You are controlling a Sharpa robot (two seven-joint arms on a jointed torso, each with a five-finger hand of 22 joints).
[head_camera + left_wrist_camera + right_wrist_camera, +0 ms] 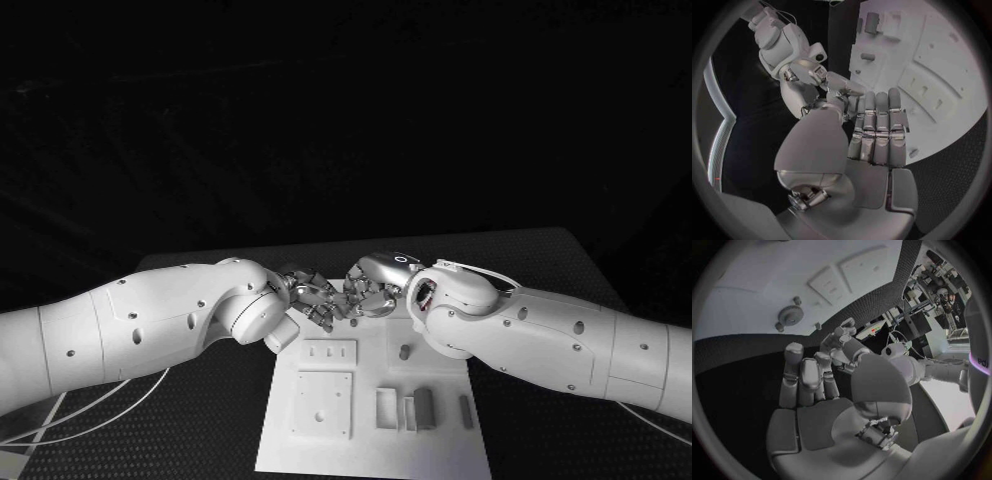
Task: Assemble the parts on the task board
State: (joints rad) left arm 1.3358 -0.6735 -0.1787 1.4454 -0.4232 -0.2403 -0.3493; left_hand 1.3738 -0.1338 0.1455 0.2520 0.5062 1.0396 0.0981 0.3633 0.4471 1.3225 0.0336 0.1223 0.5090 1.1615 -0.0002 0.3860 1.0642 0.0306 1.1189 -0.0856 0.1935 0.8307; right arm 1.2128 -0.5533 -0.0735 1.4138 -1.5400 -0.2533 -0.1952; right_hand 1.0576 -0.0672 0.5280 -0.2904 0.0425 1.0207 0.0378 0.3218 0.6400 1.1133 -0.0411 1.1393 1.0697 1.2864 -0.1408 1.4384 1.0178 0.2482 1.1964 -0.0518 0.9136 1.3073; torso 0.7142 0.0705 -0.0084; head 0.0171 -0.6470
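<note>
One task board, two hands, and perhaps four grey parts, hard to count.

Far edge of task board: blocked — left hand and right hand meet there.
Near half: open above low parts.

We've got a head cam looking down at the desk, plus wrist cams close behind each robot hand; all share the task board.

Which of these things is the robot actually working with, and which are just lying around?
Part of the job:
white board
grey block standing in it
toothed wheel on it
left hand
right hand

Just lying about:
black table
white cables
</note>
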